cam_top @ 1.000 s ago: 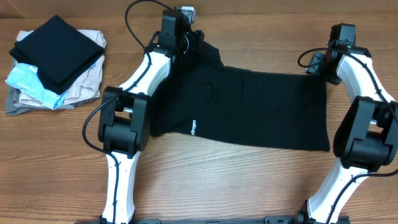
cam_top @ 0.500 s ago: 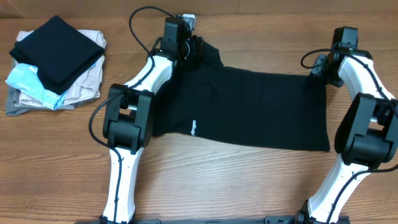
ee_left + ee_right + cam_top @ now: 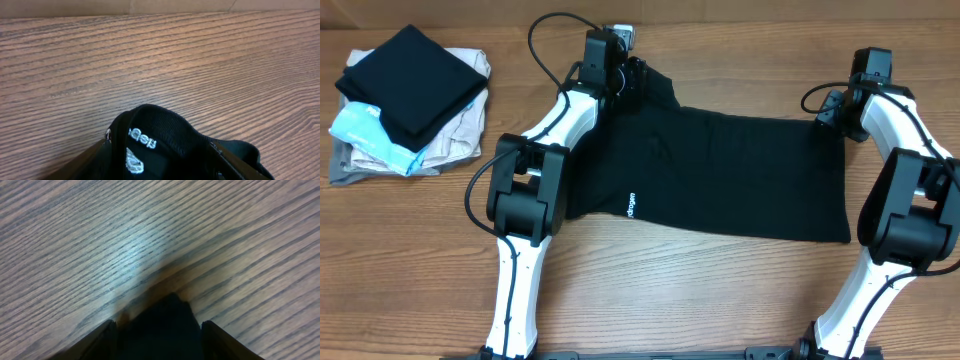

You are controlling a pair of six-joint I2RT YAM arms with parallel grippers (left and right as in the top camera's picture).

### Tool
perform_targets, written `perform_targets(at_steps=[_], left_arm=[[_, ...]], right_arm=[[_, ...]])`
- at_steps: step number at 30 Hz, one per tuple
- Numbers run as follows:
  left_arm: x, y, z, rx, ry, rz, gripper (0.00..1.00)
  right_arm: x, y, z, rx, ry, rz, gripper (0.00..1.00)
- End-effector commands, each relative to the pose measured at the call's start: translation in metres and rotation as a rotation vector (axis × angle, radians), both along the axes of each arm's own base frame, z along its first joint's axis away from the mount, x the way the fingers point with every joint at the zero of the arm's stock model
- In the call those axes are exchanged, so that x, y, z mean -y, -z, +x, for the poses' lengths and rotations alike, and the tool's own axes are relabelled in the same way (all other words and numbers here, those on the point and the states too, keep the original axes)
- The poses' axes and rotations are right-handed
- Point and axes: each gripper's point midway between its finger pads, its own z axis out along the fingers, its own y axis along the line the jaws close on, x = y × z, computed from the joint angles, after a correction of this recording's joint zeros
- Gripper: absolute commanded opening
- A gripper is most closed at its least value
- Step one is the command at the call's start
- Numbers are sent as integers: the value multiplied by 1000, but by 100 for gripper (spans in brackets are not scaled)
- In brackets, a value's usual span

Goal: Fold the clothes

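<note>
Where the shirt lies: we see it spread flat and black across the middle of the table, its long side running left to right between our two arms.
Shirt outline: the near edge runs fairly straight, while the far left corner bunches up toward the collar.
White mark: a small white print sits near the shirt's near left edge.
Left gripper: it hangs at the shirt's far left corner, right over the collar.
Left wrist view: the collar rises as a hump between our two fingers, with white lettering on its inner side and bare wood beyond.
Left gripper state: the jaws stand partly apart with the collar filling the gap; we cannot tell whether they press on it.
Right gripper: it sits at the shirt's far right corner.
Right wrist view: a black point of fabric lies between our fingers, with bare wood beyond it.
Right gripper state: the jaws stand partly apart around that corner; we cannot tell whether they clamp it.
Folded pile: it rests at the table's far left, well apart from the shirt, with beige, light-blue and grey pieces under a folded black one.
</note>
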Motion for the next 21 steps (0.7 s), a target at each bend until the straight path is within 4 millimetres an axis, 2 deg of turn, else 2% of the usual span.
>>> perform_targets(at_steps=[1, 12, 13, 16, 18, 21], left_arm=[[-2, 9, 1, -5, -2, 25, 63], [-2, 11, 0, -10, 4, 36, 63], [-2, 11, 0, -10, 4, 36, 64], [-2, 11, 0, -10, 4, 36, 65], [-2, 11, 0, -10, 4, 36, 63], [-4, 11, 0, -7, 5, 41, 54]], right_arm=[[-1, 7, -3, -5, 3, 13, 58], [-1, 21, -1, 24, 3, 6, 59], [-1, 22, -2, 25, 3, 6, 57], [-2, 28, -5, 19, 3, 7, 35], [-2, 29, -7, 15, 3, 8, 33], [-2, 30, -8, 12, 3, 9, 31]])
